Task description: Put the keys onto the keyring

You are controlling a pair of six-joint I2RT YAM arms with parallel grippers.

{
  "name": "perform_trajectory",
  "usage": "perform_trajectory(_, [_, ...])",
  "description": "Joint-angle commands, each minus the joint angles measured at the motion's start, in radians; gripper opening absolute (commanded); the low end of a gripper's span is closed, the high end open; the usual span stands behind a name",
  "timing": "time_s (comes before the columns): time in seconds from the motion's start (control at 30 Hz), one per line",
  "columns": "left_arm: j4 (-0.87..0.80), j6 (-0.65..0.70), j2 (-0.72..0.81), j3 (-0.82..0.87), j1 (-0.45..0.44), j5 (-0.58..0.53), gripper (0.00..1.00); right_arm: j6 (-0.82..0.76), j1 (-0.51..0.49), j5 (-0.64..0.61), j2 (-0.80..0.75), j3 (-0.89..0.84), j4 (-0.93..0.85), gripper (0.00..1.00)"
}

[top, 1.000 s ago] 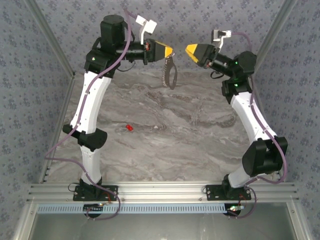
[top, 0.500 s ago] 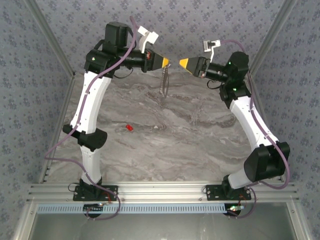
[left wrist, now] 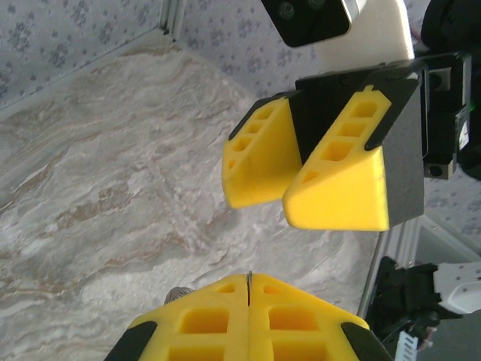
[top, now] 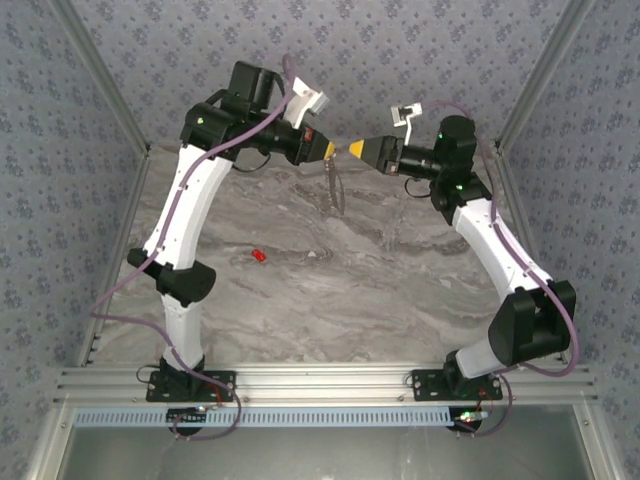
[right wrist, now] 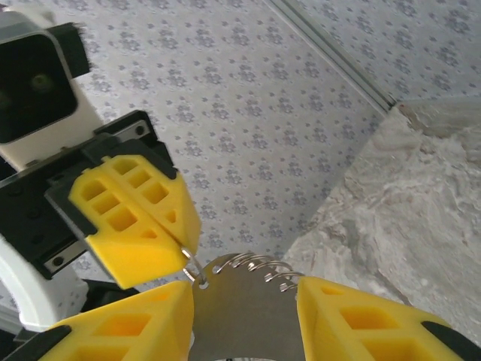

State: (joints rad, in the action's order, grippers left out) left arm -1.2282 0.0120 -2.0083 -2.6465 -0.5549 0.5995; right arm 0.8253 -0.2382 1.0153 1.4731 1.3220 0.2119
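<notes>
Left claw [top: 331,150] clamped on thin grey keyring [top: 333,188] (hanging loop), right claw [top: 352,149] spread apart

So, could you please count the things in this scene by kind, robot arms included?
Red key: 1
Grey keyring: 1
Robot arms: 2
Total: 4
</notes>
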Motion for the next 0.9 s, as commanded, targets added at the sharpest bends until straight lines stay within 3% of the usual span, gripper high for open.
perform_trajectory(0.0, [-0.049, 0.062, 0.045, 0.02, -0.029, -0.078, 0.0, -0.085, -0.009, -0.012, -0.038, -0.013, -0.071, 0.43])
perform_trajectory(0.2, [-0.066, 0.085, 0.062, 0.049, -0.045, -0.093, 0.0, -0.099, -0.013, 0.011, -0.047, -0.04, -0.076, 0.43])
perform_trajectory(0.5, [-0.052, 0.081, 0.063, 0.046, -0.045, -0.068, 0.0, 0.056, -0.002, 0.075, -0.049, -0.081, 0.115, 0.42])
perform_trajectory(0.87, [0.063, -0.002, 0.074, 0.04, -0.02, 0.079, 0.0, 0.416, 0.037, 0.122, 0.005, -0.1, 0.579, 0.43])
